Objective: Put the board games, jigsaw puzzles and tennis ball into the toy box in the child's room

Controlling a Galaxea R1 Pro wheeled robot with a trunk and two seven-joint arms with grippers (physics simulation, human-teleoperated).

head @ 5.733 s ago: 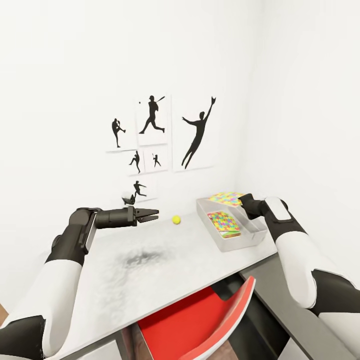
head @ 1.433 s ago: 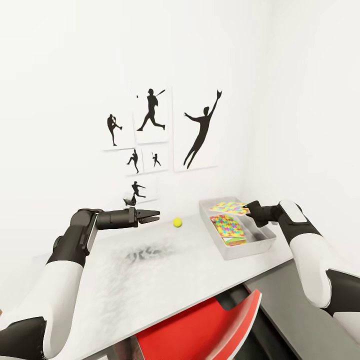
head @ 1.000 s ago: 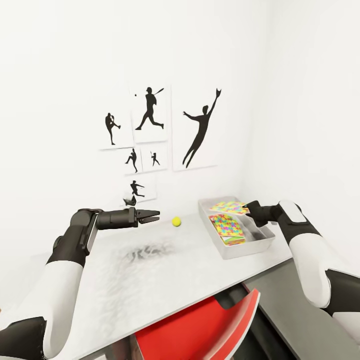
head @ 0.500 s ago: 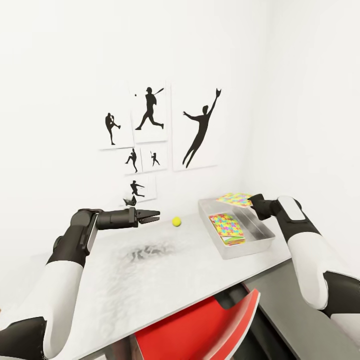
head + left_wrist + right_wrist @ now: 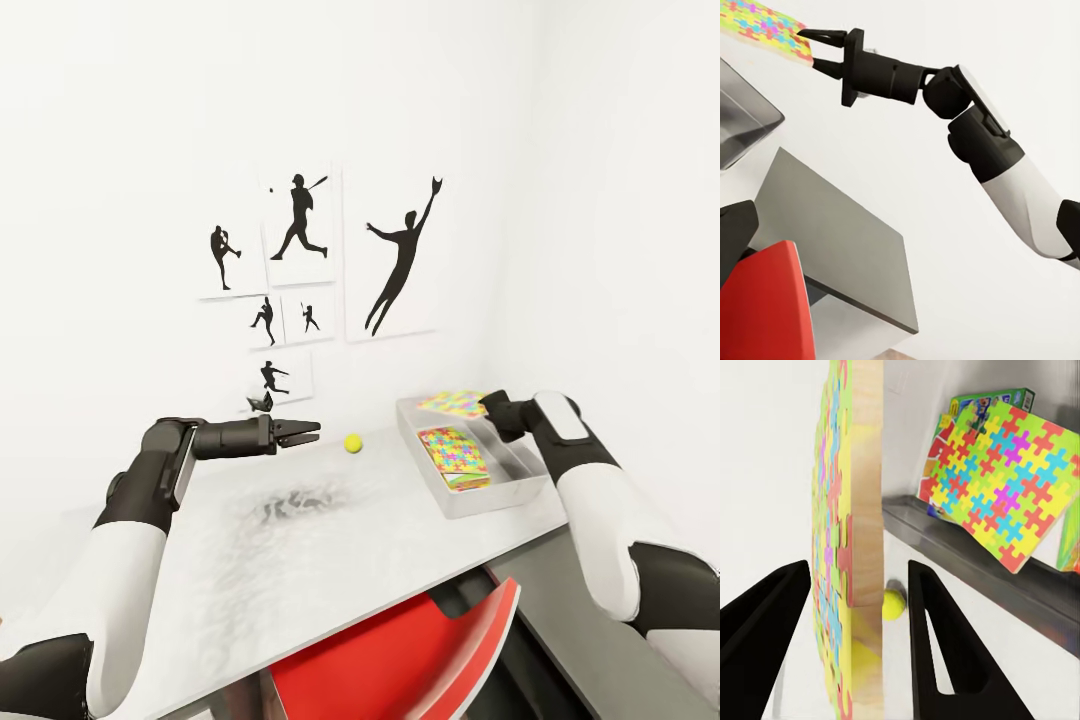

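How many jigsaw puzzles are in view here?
2: one jigsaw puzzle is held by the right gripper above the toy box's far end; the other jigsaw puzzle lies inside it. More may be hidden beneath.

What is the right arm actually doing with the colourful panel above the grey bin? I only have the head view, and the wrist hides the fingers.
Observer: In the left wrist view, the right gripper has its fingers closed on the edge of the thin jagged-edged multicoloured jigsaw puzzle panel, holding it in the air.
Operator: And what lies under the other panel in the bin? I see only a coloured sliver there.
Observer: In the right wrist view, the second jigsaw puzzle panel leans tilted inside the shallow light grey toy box, and a green-edged board game box with a printed cover sits right behind it.
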